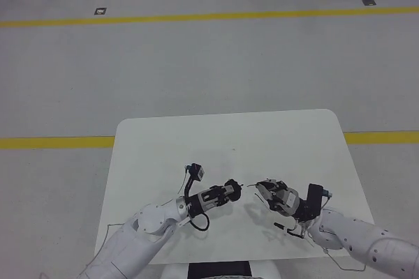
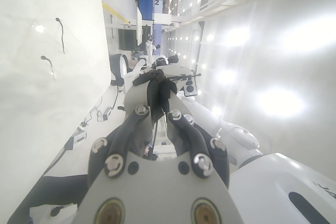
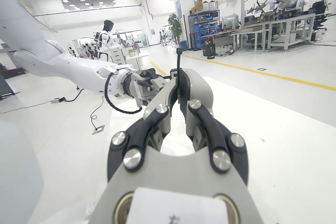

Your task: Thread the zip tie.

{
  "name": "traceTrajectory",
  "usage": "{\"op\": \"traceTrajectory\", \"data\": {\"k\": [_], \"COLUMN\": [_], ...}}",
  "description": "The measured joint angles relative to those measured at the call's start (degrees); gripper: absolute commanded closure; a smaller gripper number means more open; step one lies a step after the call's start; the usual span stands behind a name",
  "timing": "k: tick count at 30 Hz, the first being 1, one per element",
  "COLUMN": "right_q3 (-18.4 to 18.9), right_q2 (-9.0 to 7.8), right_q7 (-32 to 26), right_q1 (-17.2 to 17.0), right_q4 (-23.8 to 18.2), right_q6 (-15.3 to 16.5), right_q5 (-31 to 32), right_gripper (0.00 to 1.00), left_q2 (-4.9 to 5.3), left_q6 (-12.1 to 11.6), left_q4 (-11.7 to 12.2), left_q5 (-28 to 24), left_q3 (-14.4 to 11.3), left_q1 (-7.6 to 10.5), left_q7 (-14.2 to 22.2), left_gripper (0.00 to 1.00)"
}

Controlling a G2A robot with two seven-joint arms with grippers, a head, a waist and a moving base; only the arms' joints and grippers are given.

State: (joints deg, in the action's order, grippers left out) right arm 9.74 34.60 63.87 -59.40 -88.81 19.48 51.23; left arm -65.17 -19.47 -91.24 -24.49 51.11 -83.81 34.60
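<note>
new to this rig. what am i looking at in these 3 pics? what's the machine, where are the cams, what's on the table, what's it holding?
It is a two-armed robot working over a white table with rounded corners. The top view comes from a camera on the robot above its arms, looking down. The other two come from a camera on each wrist, looking along that arm's own fingers.

Each arm ends in a two-finger gripper. The right gripper is shut on a black plastic zip tie, which stands up between its fingers with the square head on top. The left gripper faces it tip to tip, also shut, and seems to pinch a second black zip tie: its head is at the fingertips and its tail runs back between the fingers. On the table itself I can make out a tiny dark speck.
</note>
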Motion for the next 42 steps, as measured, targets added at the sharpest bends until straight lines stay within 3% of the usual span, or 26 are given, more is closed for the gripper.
{"op": "traceTrajectory", "data": {"k": [11, 17, 42], "right_q3": [0.0, 0.0, 0.0], "right_q2": [-0.52, -0.76, -1.15], "right_q7": [1.8, 2.3, 1.7], "right_q1": [-0.4, -0.3, -1.2], "right_q4": [0.4, 0.1, -0.1], "right_q6": [0.0, 0.0, 0.0], "right_q5": [1.9, 3.3, 6.7], "right_gripper": [1.00, 1.00, 1.00], "left_q2": [0.14, -0.24, -0.39], "left_q6": [0.0, 0.0, 0.0], "left_q4": [-3.1, -2.6, -2.4], "left_q5": [7.6, 11.5, 11.8], "left_q3": [1.9, 1.6, 1.6], "left_q1": [-0.74, -0.88, -0.88], "left_q7": [4.3, 4.1, 4.2], "left_gripper": [1.00, 1.00, 1.00]}}
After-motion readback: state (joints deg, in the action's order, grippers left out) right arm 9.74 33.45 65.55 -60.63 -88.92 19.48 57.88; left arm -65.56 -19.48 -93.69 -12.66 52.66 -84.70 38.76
